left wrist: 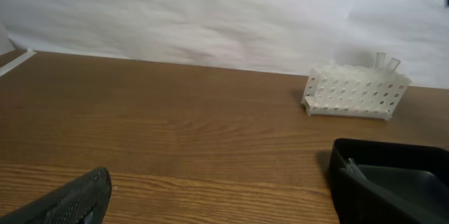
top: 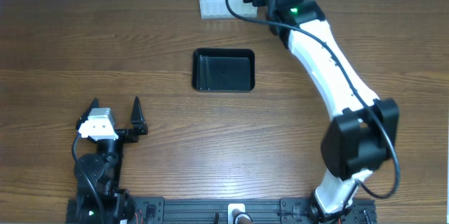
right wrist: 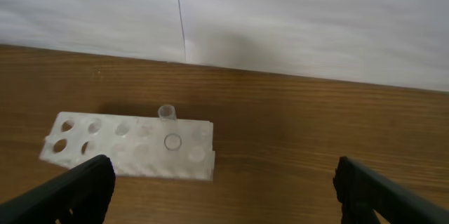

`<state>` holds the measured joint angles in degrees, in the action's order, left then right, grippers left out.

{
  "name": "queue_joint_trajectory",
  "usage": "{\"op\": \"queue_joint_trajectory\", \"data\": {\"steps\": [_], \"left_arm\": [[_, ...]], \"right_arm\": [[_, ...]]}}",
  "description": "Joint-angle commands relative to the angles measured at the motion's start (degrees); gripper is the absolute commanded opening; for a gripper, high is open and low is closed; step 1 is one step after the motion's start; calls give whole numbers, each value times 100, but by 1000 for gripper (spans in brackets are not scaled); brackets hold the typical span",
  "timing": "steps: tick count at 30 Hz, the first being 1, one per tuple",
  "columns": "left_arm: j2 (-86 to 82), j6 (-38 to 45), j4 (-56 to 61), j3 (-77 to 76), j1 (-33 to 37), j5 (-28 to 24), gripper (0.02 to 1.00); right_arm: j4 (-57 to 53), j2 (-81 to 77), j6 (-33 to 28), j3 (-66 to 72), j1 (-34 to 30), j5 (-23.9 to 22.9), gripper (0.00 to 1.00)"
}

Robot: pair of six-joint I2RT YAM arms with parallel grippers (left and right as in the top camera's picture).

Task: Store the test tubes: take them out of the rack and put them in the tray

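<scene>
Item one, beneath me: a wooden table (top: 105, 41), brown, its grain running side to side with darker streaks. Item two, behind my table's far edge: a white wall (left wrist: 175, 13), faintly mottled, meeting the wood in a straight line. Item three, on that wall: a thin dark vertical seam (right wrist: 180, 13) running down to the table's edge, and, off to one side, a pale strip (left wrist: 15, 62) bordering the wood.
</scene>
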<state>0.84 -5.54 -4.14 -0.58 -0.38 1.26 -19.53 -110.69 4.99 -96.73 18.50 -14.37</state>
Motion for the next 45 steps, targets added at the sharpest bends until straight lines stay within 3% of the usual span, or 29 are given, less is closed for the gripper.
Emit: {"op": "queue_joint_trajectory", "data": {"steps": [1, 10, 17, 35, 45], "left_arm": [[-50, 83, -11, 24, -26, -61, 998], [-50, 83, -11, 24, -26, -61, 998], [-50, 83, -11, 24, -26, -61, 998], [-50, 83, -11, 24, -26, -61, 998], [-50, 83, -11, 24, -26, -61, 998]], "right_arm": [[83, -483, 186, -485, 96, -205, 991], [184, -1355, 190, -1099, 186, -205, 989], [227, -1646, 577, -1176, 195, -219, 972], [448, -2026, 562, -1176, 260, -201, 961], [516, -2096, 240, -1176, 313, -201, 934]]}}
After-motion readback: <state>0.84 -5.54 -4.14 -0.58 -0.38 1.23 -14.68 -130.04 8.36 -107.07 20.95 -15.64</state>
